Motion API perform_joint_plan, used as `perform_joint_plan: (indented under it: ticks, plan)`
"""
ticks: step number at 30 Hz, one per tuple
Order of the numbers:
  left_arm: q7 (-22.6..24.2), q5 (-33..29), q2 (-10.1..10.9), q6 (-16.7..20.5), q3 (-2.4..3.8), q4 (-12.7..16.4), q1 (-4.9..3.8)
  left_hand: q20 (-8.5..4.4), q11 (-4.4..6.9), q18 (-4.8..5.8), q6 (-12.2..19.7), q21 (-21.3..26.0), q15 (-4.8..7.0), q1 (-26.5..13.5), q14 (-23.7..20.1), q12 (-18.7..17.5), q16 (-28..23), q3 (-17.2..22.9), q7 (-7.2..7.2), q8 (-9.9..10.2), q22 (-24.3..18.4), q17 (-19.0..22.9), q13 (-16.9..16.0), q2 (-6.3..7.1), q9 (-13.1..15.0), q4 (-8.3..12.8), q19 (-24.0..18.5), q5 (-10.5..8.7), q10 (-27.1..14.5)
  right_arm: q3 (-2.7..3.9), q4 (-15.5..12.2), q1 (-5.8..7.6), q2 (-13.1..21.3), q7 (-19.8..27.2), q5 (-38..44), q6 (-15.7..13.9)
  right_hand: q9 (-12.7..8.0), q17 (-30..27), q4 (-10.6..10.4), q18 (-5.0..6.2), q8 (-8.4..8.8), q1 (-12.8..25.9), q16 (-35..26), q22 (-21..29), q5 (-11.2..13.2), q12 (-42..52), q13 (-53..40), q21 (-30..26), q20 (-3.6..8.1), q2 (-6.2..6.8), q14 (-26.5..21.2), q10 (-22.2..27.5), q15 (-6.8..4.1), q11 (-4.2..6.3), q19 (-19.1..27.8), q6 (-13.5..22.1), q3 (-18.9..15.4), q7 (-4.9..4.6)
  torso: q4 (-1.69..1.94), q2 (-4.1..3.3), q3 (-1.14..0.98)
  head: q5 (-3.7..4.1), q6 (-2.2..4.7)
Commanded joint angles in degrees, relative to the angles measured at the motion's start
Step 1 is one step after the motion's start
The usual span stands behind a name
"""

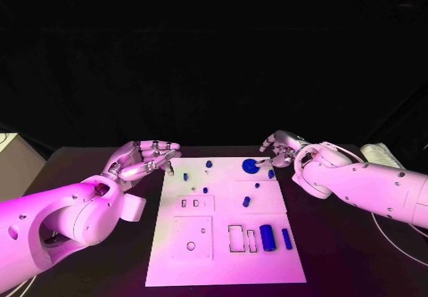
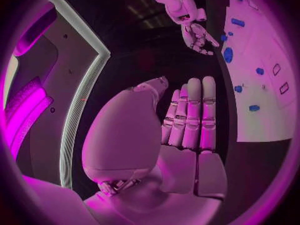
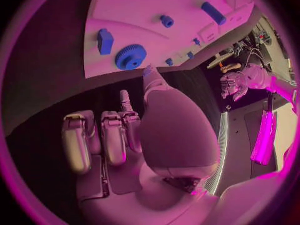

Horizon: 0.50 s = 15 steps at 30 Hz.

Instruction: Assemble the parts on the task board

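A: What carries everything?
B: A black tabletop point(image 1: 339, 247), with the white task board point(image 1: 223, 247) lying in its middle, long side running from the near edge toward the far edge.

A: And the arms?
B: The left hand point(image 1: 143, 159) hovers just off the board's far left corner, fingers straight and held side by side, nothing in it. The right hand point(image 1: 281, 148) sits at the board's far right corner, fingers curled in toward a blue gear point(image 1: 250, 164); a fingertip is right at the gear's edge, though I cannot tell whether it truly grips it.

A: Where is that gear?
B: On the board, close to its far edge, toward the right corner. The right wrist view shows it flat on the plate beside a blue block point(image 3: 105, 41).

A: Other parts?
B: A long blue cylinder point(image 1: 268, 237) lies near the board's right edge toward the near end, with a slimmer blue bar point(image 1: 286, 239) just beside it on the right. Empty rectangular slots point(image 1: 242, 239) sit left of those. A short blue peg point(image 1: 246, 201) stands at the board's middle. Small blue pins point(image 1: 209, 164) dot the far part, left of the gear.
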State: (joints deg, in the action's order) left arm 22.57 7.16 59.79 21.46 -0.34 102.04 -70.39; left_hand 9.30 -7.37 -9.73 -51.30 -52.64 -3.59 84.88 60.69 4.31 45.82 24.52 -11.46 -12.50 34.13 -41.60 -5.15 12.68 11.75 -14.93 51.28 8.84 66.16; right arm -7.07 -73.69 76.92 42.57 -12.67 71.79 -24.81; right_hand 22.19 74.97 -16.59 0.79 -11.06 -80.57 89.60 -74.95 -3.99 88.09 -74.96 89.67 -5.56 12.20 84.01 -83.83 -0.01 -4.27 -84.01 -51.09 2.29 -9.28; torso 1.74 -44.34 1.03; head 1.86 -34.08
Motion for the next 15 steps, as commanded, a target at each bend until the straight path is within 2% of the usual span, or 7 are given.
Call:
perform_joint_plan:
  ticks: [1,5,8,13,15]
  plan:
    - [0.3,-0.09,-0.19,-1.21,0.04,-0.05,-0.06,-0.08,0.03,-0.77,-0.03,-0.25,0.12,-0.13,-0.43,0.32,0.35,0.25,0.37,0.03,0.09,0.09,-0.09,-0.31,0.05,-0.2,-0.45,-0.37,0.31,0.01,0.72,-0.33,-0.74,-0.52,-2.06,3.3,0.07,14.7,0.07,-0.79,-0.32,-0.3,0.29,-15.05,0.16,0.2,-12.65,0.33,-0.53,-0.56,5.92,-4.04,0.28,-0.28,-5.99,0.37,0.14,0.03,0.18,-0.11,0.0,0.08,-0.17]
    - [0.27,-0.04,-0.26,-1.22,0.04,-0.12,-0.06,-0.08,0.03,-0.77,-0.03,-0.25,0.12,-0.13,-0.43,0.32,0.35,0.25,0.37,0.03,0.09,0.09,-0.09,-0.31,0.05,-0.2,-0.45,-0.37,0.31,0.01,1.95,-0.62,-1.84,-0.45,-2.26,3.41,0.13,15.03,0.2,-0.79,-0.63,-0.83,0.4,-15.05,0.18,0.59,-13.2,0.33,-0.6,-1.05,5.99,-4.51,0.33,-0.3,-5.99,0.28,0.73,0.04,0.31,-0.25,-0.09,0.22,-0.24]
    - [0.25,-0.02,-0.29,-1.23,0.04,-0.16,-0.06,-0.08,0.03,-0.77,-0.03,-0.25,0.12,-0.13,-0.43,0.32,0.35,0.25,0.37,0.03,0.09,0.09,-0.09,-0.31,0.05,-0.2,-0.45,-0.37,0.31,0.01,2.4,-0.73,-2.3,-0.39,-2.32,3.32,0.16,15.03,0.35,-0.79,-0.81,-1.32,0.4,-15.05,0.19,0.78,-13.46,0.33,-0.63,-1.4,5.99,-4.73,0.34,-0.29,-5.99,0.18,1.22,0.05,0.28,-0.22,-0.07,0.16,-0.32]
    - [0.22,-0.01,-0.35,-1.18,0.04,-0.22,-0.06,-0.08,0.04,-0.77,0.0,-0.31,0.12,-0.16,-0.47,0.33,0.39,0.25,0.38,0.05,0.14,0.09,-0.11,-0.28,0.06,-0.21,-0.49,-0.36,0.34,-0.01,3.29,-0.82,-3.24,-0.38,-2.27,2.86,0.12,15.03,0.79,-0.79,-1.07,-2.89,0.4,-15.05,0.18,1.04,-13.85,0.33,-0.66,-2.15,5.99,-5.06,0.33,-0.25,-5.99,-0.21,3.28,0.11,0.03,-0.16,-0.04,-0.05,-0.28]
    - [0.22,-0.01,-0.4,-1.19,0.04,-0.23,-0.06,-0.08,0.04,-0.77,0.0,-0.31,0.12,-0.16,-0.47,0.33,0.39,0.25,0.38,0.05,0.14,0.09,-0.11,-0.28,0.06,-0.21,-0.49,-0.36,0.34,-0.02,3.58,-0.84,-3.61,-0.42,-2.06,2.58,0.09,15.03,0.9,-0.79,-1.11,-3.22,0.4,-15.05,0.18,1.13,-13.97,0.33,-0.66,-2.25,5.99,-5.18,0.32,-0.23,-5.99,-0.34,3.87,0.12,0.08,-0.17,-0.05,0.01,-0.3]
